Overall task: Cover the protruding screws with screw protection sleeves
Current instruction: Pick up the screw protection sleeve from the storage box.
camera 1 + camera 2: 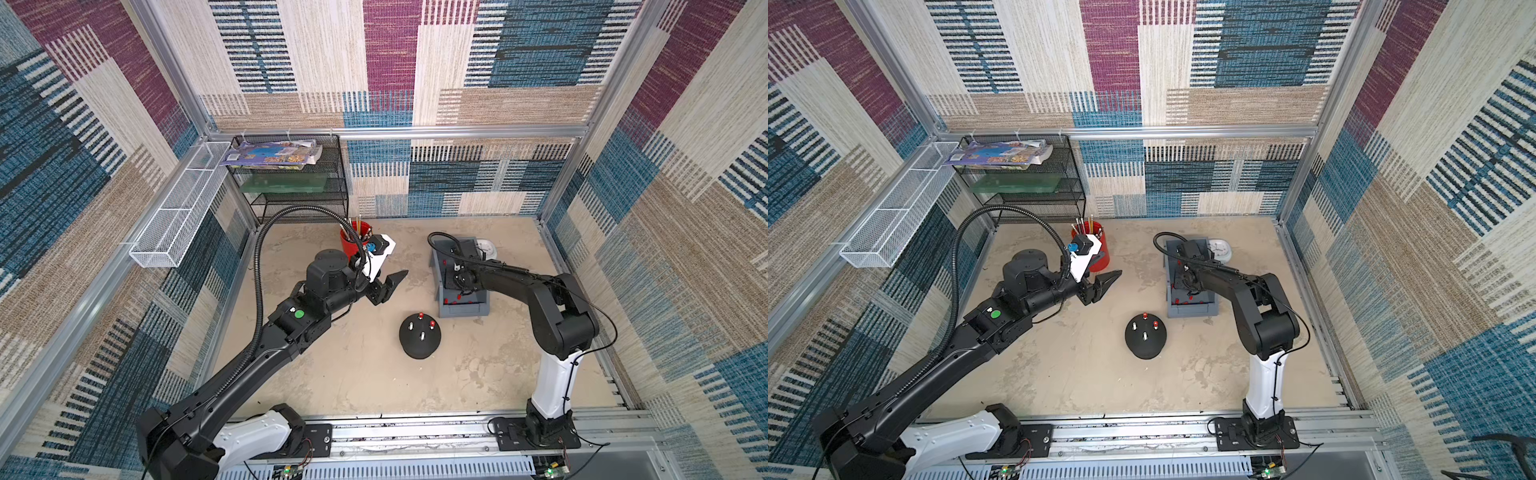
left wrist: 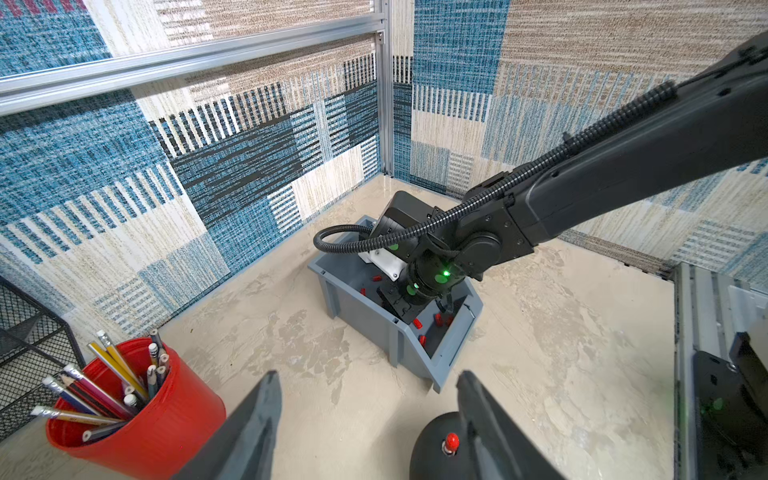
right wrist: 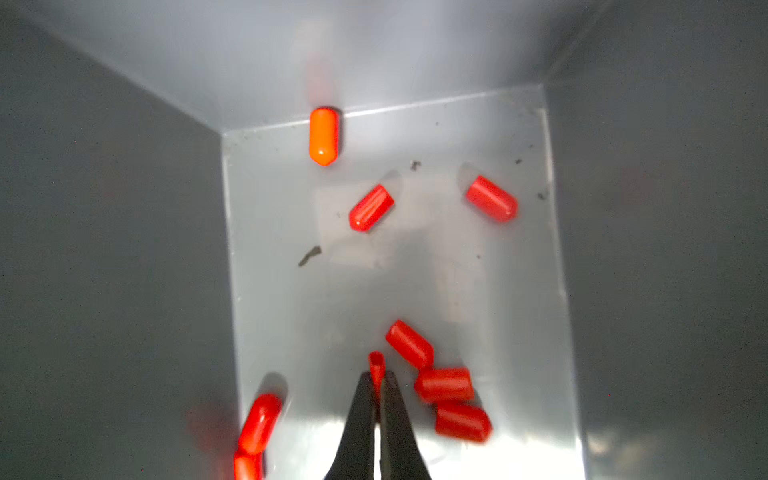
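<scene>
A black dome [image 1: 419,337] stands mid-table, with the protruding screws on top. Two screws wear red screw protection sleeves [image 1: 420,316], and two screws [image 1: 422,335] show bare metal. My right gripper [image 3: 377,376] reaches down into a grey bin [image 1: 465,309] and is shut on one red sleeve [image 3: 376,363], squeezed flat between the fingertips. Several loose sleeves [image 3: 371,208] lie on the bin floor around it. My left gripper [image 2: 369,376] hangs open and holds nothing, above the table just left of and behind the dome [image 2: 432,453].
A red cup of pencils [image 1: 352,245] stands behind the left gripper. A black mesh shelf [image 1: 291,195] fills the back left corner, and a white wire basket [image 1: 178,216] hangs on the left wall. A white round object [image 1: 487,248] sits just right of the bin.
</scene>
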